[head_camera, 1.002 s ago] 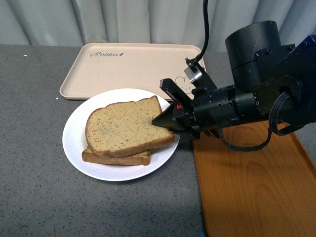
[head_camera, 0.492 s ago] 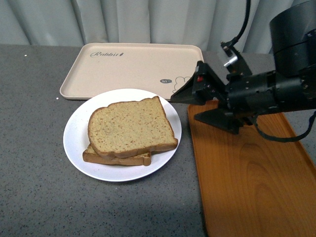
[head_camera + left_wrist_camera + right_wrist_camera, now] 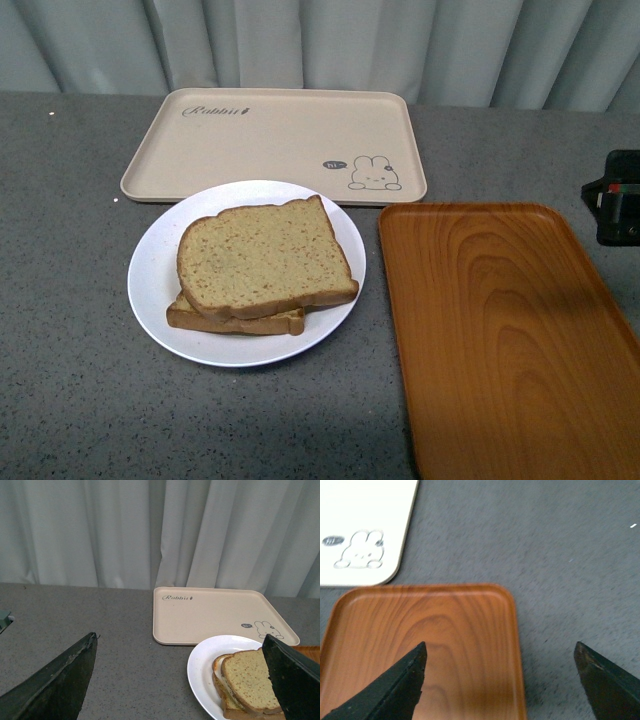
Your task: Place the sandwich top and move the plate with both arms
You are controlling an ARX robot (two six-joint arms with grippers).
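The tan speckled sandwich top (image 3: 265,258) is laid over 1 lower bread slice (image 3: 240,322) on the round white plate (image 3: 150,262), ahead of the left claw (image 3: 179,637). The orange wood-grain tray (image 3: 420,625) is seen just ahead of the right claw (image 3: 500,647). Both claws are spread wide, nothing gripped.

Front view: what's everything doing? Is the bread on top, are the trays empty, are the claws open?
sandwich top: lying flat on the lower slice
plate: on the table, holding both slices
rabbit tray: bare
wooden tray: bare where seen
left gripper: open, holding nothing
right gripper: open, holding nothing
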